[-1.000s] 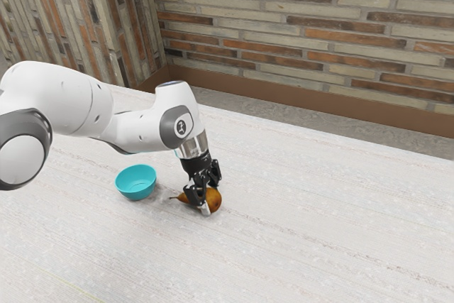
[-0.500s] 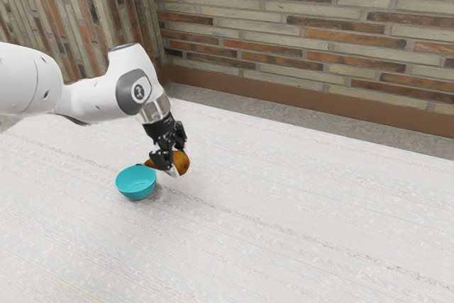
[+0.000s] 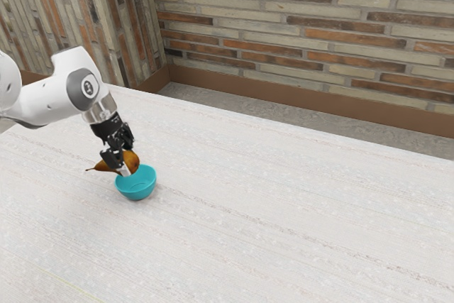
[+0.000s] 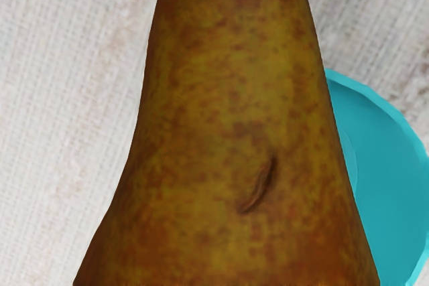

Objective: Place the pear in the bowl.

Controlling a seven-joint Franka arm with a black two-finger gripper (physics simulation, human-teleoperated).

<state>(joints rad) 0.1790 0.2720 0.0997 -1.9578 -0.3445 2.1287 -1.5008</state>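
In the exterior view, my gripper (image 3: 125, 163) has both fingers clamped on the pear (image 3: 133, 160), aloft at the bowl's (image 3: 137, 190) rim. I judge this the carry.

In the wrist view, the bowl peeks past the pear's side; I should centre, lower, then release.

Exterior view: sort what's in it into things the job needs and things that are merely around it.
For the job:
- Pear, held in the hand
- Bowl, where the pear should go

Merely around:
- Table, which only bears the bowl
- Brick wall, background
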